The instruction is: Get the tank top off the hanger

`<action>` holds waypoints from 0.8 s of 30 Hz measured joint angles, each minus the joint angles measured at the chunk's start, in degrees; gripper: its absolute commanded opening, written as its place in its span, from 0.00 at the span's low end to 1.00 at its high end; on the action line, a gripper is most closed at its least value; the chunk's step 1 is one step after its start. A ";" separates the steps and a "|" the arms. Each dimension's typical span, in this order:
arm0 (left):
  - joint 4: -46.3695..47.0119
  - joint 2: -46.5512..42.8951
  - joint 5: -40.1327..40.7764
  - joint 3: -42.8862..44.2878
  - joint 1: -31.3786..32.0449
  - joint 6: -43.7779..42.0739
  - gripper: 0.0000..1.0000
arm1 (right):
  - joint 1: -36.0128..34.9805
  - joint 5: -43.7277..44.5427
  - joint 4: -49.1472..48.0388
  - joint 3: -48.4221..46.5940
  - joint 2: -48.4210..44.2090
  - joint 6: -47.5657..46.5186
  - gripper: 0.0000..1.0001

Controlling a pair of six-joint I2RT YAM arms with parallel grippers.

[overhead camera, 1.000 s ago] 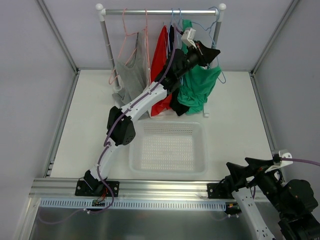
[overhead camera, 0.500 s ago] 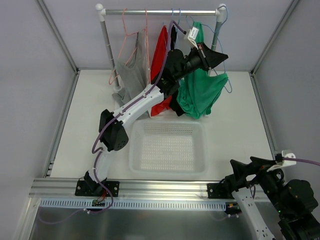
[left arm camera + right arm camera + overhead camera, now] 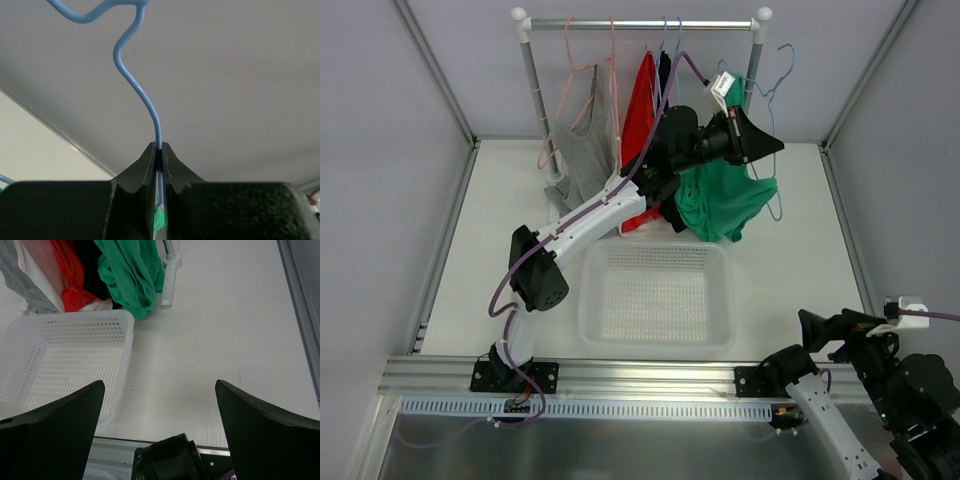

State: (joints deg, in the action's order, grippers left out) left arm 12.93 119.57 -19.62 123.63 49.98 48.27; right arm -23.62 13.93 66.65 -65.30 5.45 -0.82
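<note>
My left gripper [image 3: 778,150] is shut on one shoulder of the light-blue wire hanger [image 3: 778,195], some way below its hook. The hook rises to the right of the rack's right post, off the rail. The emerald-green tank top [image 3: 720,200] hangs bunched from the hanger below the gripper. In the left wrist view the jaws [image 3: 159,146] pinch the blue wire [image 3: 150,107], with a bit of green fabric [image 3: 159,220] between the fingers. My right gripper [image 3: 835,322] is open and empty at the near right, its jaws wide apart [image 3: 160,405]. It sees the tank top [image 3: 132,275] far ahead.
A clothes rack's rail [image 3: 640,24] carries pink wire hangers [image 3: 575,70], a grey top [image 3: 582,165], a red top [image 3: 640,110] and a black garment [image 3: 665,70]. A white perforated basket [image 3: 655,295] sits in front of the rack. The rack's right foot [image 3: 167,280] stands beside the tank top.
My left gripper has carried the hanger and tank top rightward, off the rail and past the right post. My right arm has shifted slightly right and back.
</note>
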 measured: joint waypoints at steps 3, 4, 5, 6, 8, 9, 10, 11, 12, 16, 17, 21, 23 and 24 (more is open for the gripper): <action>-0.07 -1.27 -2.49 -0.26 0.70 2.03 0.00 | -2.73 4.48 -0.04 -0.04 0.61 0.15 0.99; -0.07 -1.53 -3.30 -0.26 0.98 2.69 0.00 | -3.78 5.97 -0.09 -0.20 0.85 0.15 1.00; 0.04 -1.62 -4.22 -0.26 1.14 3.45 0.00 | -4.98 7.87 -0.02 -0.59 1.20 0.35 0.99; 0.04 -1.68 -5.07 -0.26 1.40 3.96 0.00 | -6.54 9.97 -0.02 -1.16 1.53 0.70 0.99; -0.20 -1.68 -7.56 -0.26 2.05 5.20 0.00 | -10.01 14.32 -0.33 -2.54 1.88 1.44 0.99; -0.37 -1.68 -8.74 -0.28 2.27 5.64 0.00 | -12.28 16.61 -0.59 -3.19 1.84 1.81 0.99; -0.44 -1.68 -10.03 -0.39 2.64 6.32 0.00 | -14.56 18.71 -0.74 -3.85 1.79 2.23 0.98; -0.42 -1.73 -11.10 -0.52 3.06 6.71 0.00 | -17.38 21.33 -0.96 -4.52 1.70 2.67 0.97; -0.42 -1.75 -12.41 -0.76 3.43 6.97 0.00 | -20.79 23.58 -1.20 -5.09 1.51 3.13 0.95; -1.31 -2.01 -17.51 -2.03 4.44 7.48 0.00 | -32.26 31.19 -2.10 -5.62 -0.04 4.42 0.90; -1.86 -2.05 -18.62 -2.27 4.44 7.48 0.00 | -34.29 33.14 -2.19 -5.64 -0.13 4.44 0.91; -3.28 -2.05 -23.45 -2.29 4.42 7.37 0.00 | -36.33 38.25 -2.60 -5.77 2.62 3.10 0.96; -3.87 -2.05 -26.08 -1.90 4.31 7.43 0.00 | -36.65 40.30 -3.34 -6.45 5.88 1.60 0.96; -4.24 -2.03 -27.32 -1.51 4.26 7.48 0.00 | -37.33 41.38 -4.15 -6.75 7.50 0.37 0.96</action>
State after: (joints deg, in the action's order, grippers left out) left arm 8.69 117.54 -46.94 122.13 54.24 55.75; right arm -60.95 55.31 62.50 -72.05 12.95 -0.45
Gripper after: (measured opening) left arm 0.053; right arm 0.958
